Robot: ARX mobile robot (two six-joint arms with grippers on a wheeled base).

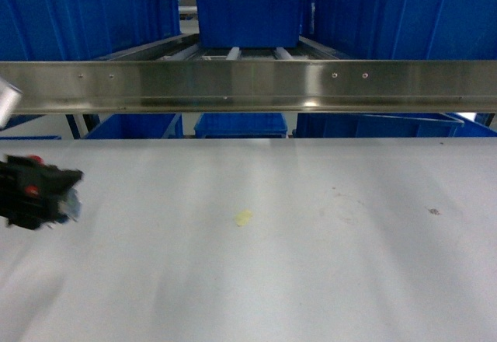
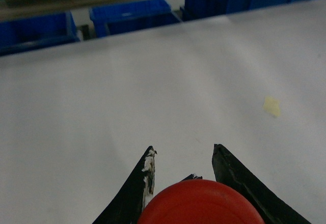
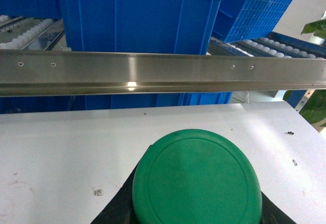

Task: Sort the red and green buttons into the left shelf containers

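Note:
In the left wrist view the red button's wide cap fills the bottom edge between the black fingers of my left gripper, which is shut on it above the white table. The head view catches that gripper at the far left edge, dark and blurred. The green button's round cap sits in my right gripper, shut on it; only black finger edges show beside the cap. That gripper is outside the head view. A large blue container stands on the shelf at upper left.
A steel shelf rail runs across in front of the roller shelf, with more blue bins in the middle and on the right. Lower bins sit under it. A yellowish spot marks the white table.

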